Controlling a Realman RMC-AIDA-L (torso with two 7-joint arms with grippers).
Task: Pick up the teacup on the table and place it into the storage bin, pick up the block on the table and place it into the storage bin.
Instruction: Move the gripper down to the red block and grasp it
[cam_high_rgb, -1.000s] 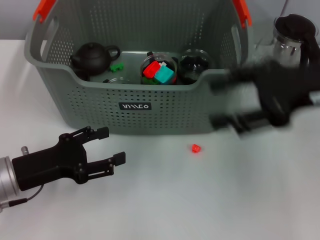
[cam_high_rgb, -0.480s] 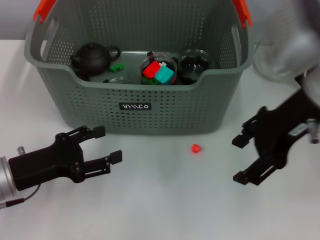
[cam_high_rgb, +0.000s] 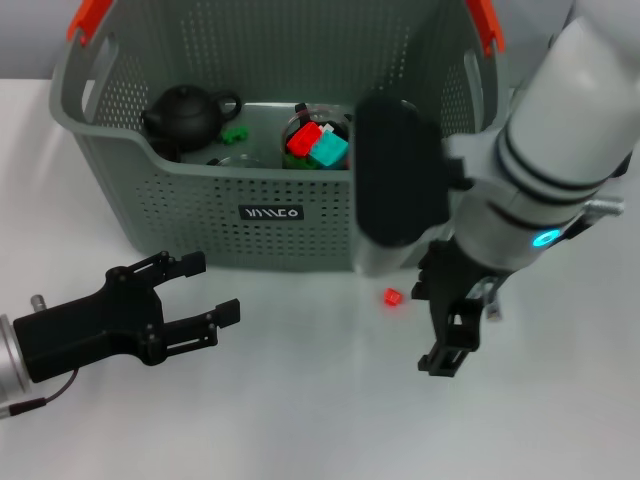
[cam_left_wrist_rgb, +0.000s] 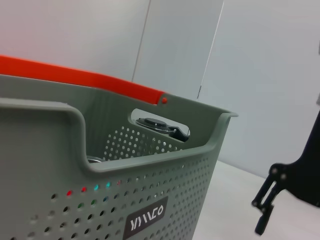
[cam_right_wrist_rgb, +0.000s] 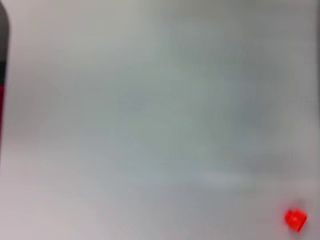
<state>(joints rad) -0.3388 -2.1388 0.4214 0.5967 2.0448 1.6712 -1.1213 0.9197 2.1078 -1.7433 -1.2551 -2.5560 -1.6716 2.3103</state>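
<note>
- Head view: the bin (cam_high_rgb: 200, 215) fills the upper half of the frame on the white desk (cam_high_rgb: 300, 420); inside it sit a black teapot (cam_high_rgb: 185, 115), a cup (cam_high_rgb: 318, 140) holding red and teal blocks, and a small green piece (cam_high_rgb: 235, 132).
- A small red block (cam_high_rgb: 392, 296) lies on the desk just below the bin's front wall, right of centre.
- Right gripper (cam_high_rgb: 455, 320) hangs low at centre right, just beside the block and apart from it; its jaws point down at the desk, and they are spread.
- Left gripper (cam_high_rgb: 205, 290) sits at lower left, jaws spread and empty, pointing toward the bin's front.
- Left wrist view: the bin's front wall with its label (cam_left_wrist_rgb: 146, 218) fills the left and lower part of the frame, an orange handle (cam_left_wrist_rgb: 80, 80) above.
- Right wrist view: the block (cam_right_wrist_rgb: 295, 220) shows at lower right on bare desk.
</note>
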